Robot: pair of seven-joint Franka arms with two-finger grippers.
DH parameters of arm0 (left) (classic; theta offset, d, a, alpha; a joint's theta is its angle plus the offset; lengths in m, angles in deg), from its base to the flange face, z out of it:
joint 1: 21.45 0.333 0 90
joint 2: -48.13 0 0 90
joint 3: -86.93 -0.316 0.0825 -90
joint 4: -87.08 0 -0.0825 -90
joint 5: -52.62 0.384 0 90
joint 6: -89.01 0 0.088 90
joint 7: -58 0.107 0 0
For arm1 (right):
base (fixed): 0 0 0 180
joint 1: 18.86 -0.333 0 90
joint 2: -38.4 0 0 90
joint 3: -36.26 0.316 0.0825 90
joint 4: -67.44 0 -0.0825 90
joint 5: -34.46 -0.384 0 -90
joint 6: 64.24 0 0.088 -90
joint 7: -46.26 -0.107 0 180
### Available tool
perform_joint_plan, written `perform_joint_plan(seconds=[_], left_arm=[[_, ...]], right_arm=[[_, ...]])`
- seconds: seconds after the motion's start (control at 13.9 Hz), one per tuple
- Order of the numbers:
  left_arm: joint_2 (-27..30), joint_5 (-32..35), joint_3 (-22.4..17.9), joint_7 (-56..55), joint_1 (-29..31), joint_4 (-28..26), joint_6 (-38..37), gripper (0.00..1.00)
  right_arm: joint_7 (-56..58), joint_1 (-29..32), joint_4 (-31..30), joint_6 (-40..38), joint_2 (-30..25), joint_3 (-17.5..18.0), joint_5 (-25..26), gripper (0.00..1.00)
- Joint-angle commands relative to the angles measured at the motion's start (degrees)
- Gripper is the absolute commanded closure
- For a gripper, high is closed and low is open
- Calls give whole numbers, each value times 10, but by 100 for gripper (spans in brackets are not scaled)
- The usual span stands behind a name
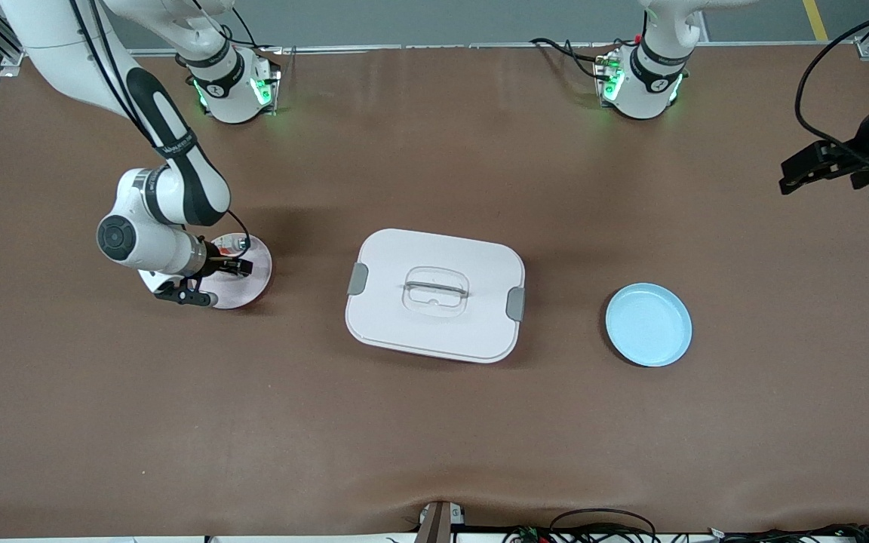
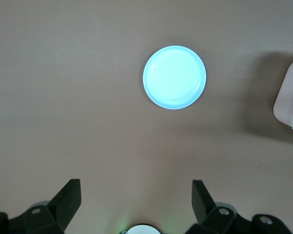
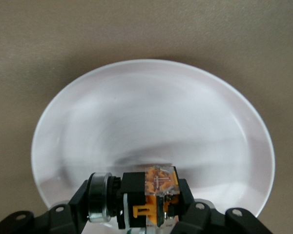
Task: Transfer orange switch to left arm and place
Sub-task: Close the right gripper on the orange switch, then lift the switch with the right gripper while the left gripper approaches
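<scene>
The orange switch [image 3: 149, 202] is a tiny black blocky part with an amber-orange translucent section, a small orange tab, and a silvery ring at one end; it sits between the fingers of the right claw [image 3: 136, 209], which is closed on it, low over a pale pinkish-white plate [image 3: 151, 122] toward the right arm's end of the table [image 1: 434, 437]; whether the switch touches the plate cannot be told. In the front view the right arm bends down from its base, its wrist turned sideways, with the right claw [image 1: 232, 260] over that plate [image 1: 253, 283]. The box [image 1: 434, 294], white with grey latches and a clear recessed handle, lies in the middle of the table, between the pinkish plate and a light blue plate [image 1: 648, 324]. The left arm is moving, raised at its own end of the table; the left claw [image 2: 136, 202] hangs open, holding nothing, with the blue plate [image 2: 174, 77] below it on the brown surface.
</scene>
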Motion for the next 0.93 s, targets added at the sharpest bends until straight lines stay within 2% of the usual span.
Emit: perform_joint_plan(seconds=[0.0, 0.29, 0.43, 0.72, 0.86], left_arm=[[-5, -6, 23, -4, 1, 4, 6, 0], [-5, -6, 44, -4, 1, 3, 11, 0], [-11, -9, 64, 0, 2, 2, 32, 0], [-24, -82, 77, 6, 1, -1, 92, 0], [-33, -140, 77, 7, 0, -1, 114, 0]], right_arm=[[-3, 5, 39, -82, -15, 3, -36, 100], [-103, -9, 116, -205, -25, 5, -54, 100], [-171, -31, 166, -266, -24, 5, -81, 100], [-313, -69, 248, -327, -22, 5, -165, 100], [-388, -89, 282, -351, -22, 4, -194, 100]])
